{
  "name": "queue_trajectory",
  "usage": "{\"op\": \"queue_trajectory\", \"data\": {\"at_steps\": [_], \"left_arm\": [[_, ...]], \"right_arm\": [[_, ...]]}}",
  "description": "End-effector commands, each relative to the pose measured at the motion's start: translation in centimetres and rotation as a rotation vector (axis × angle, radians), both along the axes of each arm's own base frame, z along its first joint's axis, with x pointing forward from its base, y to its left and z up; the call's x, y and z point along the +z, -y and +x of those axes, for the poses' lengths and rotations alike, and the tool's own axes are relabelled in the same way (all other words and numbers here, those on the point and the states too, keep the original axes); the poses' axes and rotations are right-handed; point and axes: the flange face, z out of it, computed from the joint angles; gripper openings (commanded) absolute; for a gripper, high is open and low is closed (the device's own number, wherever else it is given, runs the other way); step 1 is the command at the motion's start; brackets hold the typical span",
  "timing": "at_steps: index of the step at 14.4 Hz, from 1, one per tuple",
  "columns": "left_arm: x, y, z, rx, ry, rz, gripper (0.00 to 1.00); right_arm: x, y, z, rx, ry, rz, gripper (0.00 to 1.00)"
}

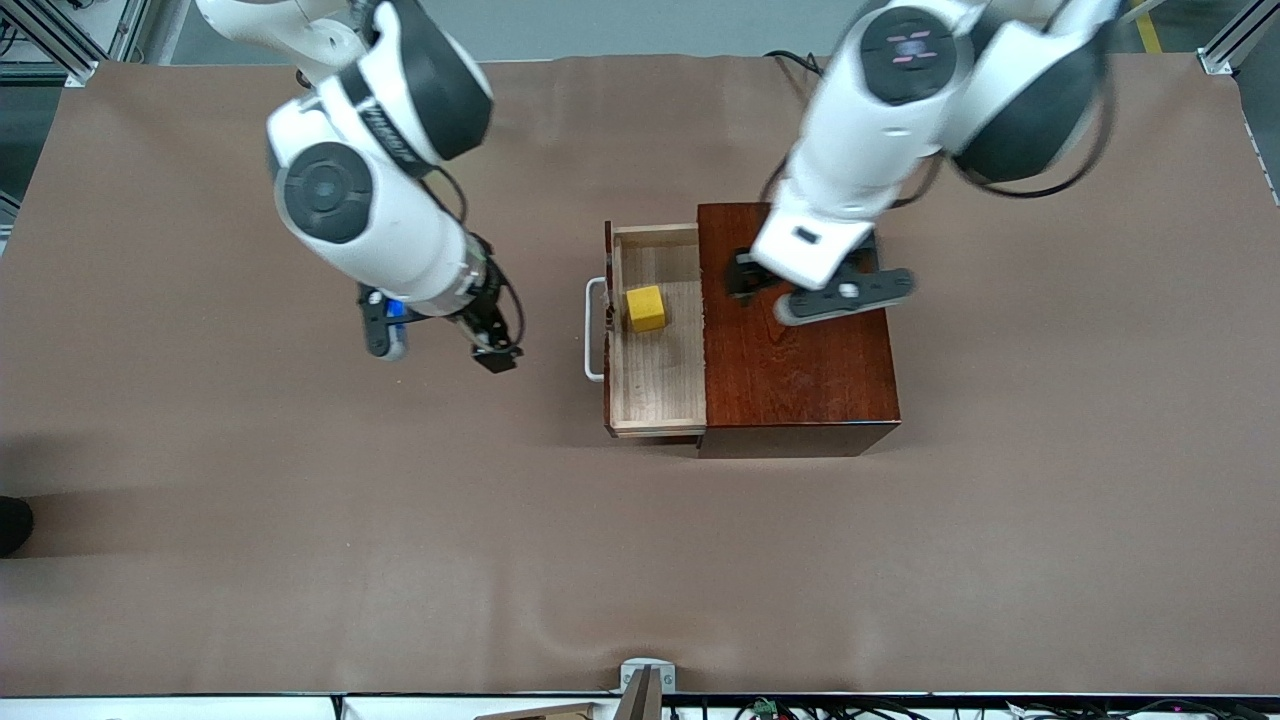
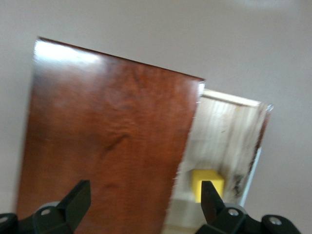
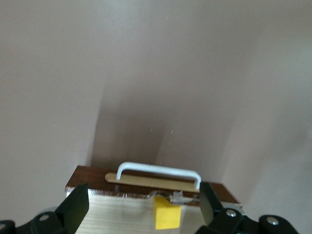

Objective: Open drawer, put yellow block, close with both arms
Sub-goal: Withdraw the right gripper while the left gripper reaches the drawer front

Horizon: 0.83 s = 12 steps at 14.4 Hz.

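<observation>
Closing the drawer (image 1: 655, 390) was the step in hand, to judge from the front view: it stood pulled out of the mahogany box (image 1: 797, 345) toward the right arm's end of the tabletop (image 1: 250, 520), with the yellow block (image 1: 646, 308) already lying inside, near the drawer front. The right gripper (image 1: 440, 340) hung over bare tabletop just beside the white handle (image 1: 594, 330), its jaws spread wide and empty. The left gripper (image 1: 800, 285) hovered over the box top.

From the left wrist view, the left gripper (image 2: 144, 204) stood open and empty above the box lid, the block (image 2: 207, 183) showing in the tray.

From the right wrist view, the right gripper (image 3: 144, 209) faced the handle (image 3: 158, 171). A sound close would likely want the left gripper steadying the box while the right pushed squarely on the drawer front, so the box would not slide.
</observation>
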Motion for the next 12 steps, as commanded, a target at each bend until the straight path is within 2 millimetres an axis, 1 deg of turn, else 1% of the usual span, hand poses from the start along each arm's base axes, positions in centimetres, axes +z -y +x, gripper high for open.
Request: {"op": "queue_trajectory", "data": {"at_steps": [1, 3, 4, 5, 6, 7, 8, 9, 11, 12], "left_arm": [[-1.9, 5.3, 0.7, 0.113, 0.027, -0.006, 1.0], [-3.3, 8.2, -0.1, 0.185, 0.067, -0.039, 1.0], [-4.4, 9.5, -0.3, 0.241, 0.073, -0.063, 1.0], [-5.5, 11.1, -0.8, 0.268, 0.084, -0.079, 1.0], [-6.4, 12.5, -1.4, 0.287, 0.104, -0.088, 1.0], [-6.7, 13.6, -1.6, 0.319, 0.125, -0.106, 1.0], [-7.8, 15.4, -2.6, 0.334, 0.136, -0.111, 1.0], [-8.9, 16.8, -3.0, 0.356, 0.154, -0.113, 1.0], [-11.7, 20.0, -4.4, 0.397, 0.202, -0.102, 1.0], [-11.8, 21.5, -5.3, 0.409, 0.238, -0.126, 1.0]], "right_arm": [[1.9, 2.7, -0.1, 0.066, -0.008, 0.03, 1.0], [2.9, 4.4, 0.2, 0.09, 0.007, 0.041, 1.0], [3.6, 5.7, 0.6, 0.091, 0.012, 0.045, 1.0], [3.8, 6.7, 0.8, 0.111, 0.0, 0.046, 1.0], [4.5, 7.6, 1.0, 0.146, -0.003, 0.05, 1.0], [5.2, 8.4, 1.1, 0.178, 0.0, 0.054, 1.0], [5.6, 9.4, 1.4, 0.194, 0.002, 0.059, 1.0], [5.6, 10.5, 1.7, 0.202, 0.001, 0.06, 1.0], [5.9, 12.4, 2.1, 0.254, 0.008, 0.07, 1.0], [6.4, 13.3, 2.1, 0.294, 0.015, 0.075, 1.0]]}}
